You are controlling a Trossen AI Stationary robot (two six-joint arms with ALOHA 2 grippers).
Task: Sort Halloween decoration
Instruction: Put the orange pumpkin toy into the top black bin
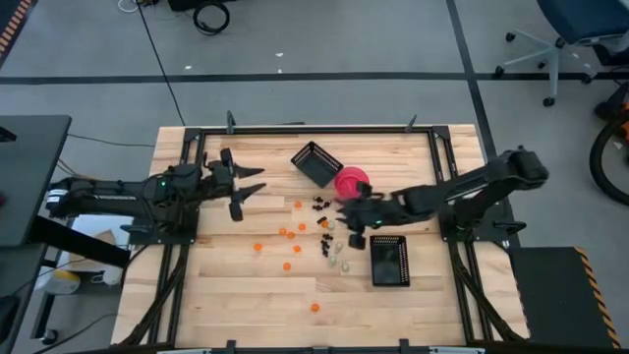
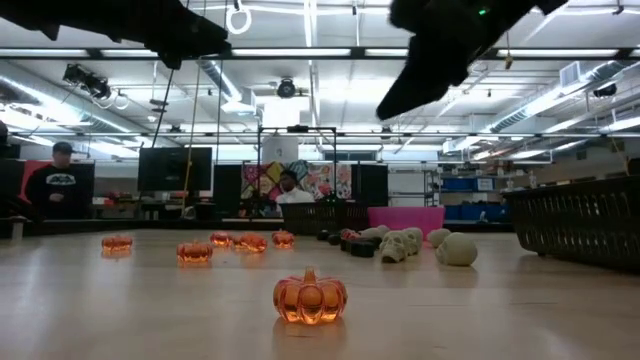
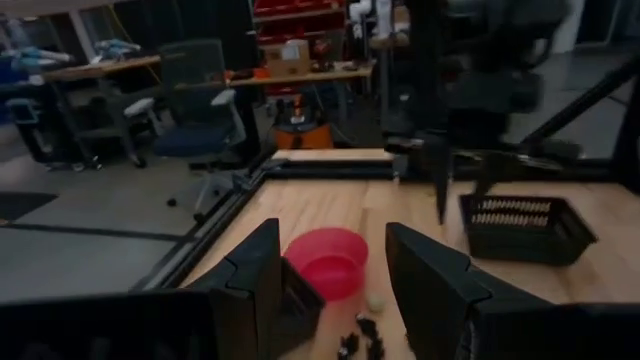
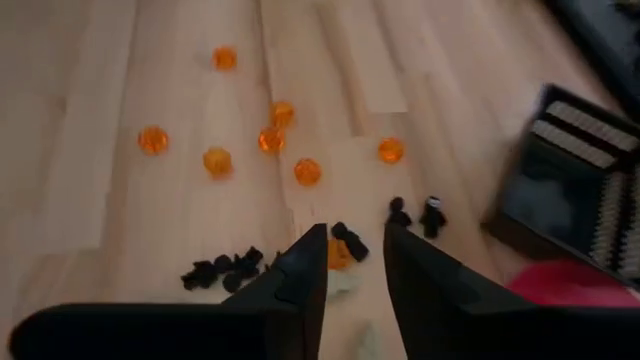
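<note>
- Left gripper (image 1: 248,184): held above the left part of the wooden table (image 1: 226,295), pointing toward the middle. Its two fingers stand clearly apart with nothing between them.
- Orange pumpkin trinkets (image 1: 287,234): scattered loosely across the table's middle, some close together; one lone pumpkin (image 1: 315,307) lies nearer the front edge. In the low view it is ribbed, glossy and translucent (image 2: 310,296).
- Black trinkets (image 1: 320,206): a small cluster just beside the pink bowl, with a few more near the pale pieces.
- Pale whitish trinkets (image 1: 340,258): a small group beside the lower mesh basket.
- Tilted black mesh basket (image 1: 316,162): toward the table's back, touching or just beside the round pink bowl (image 1: 351,182).
- Right gripper (image 1: 352,220): low over the central pile, next to the bowl. Its fingers are slightly parted above an orange piece (image 4: 340,255); nothing is visibly gripped.
- Second black mesh basket (image 1: 390,260): lying flat, right of centre.
- No readable writing or brand marks are visible.
</note>
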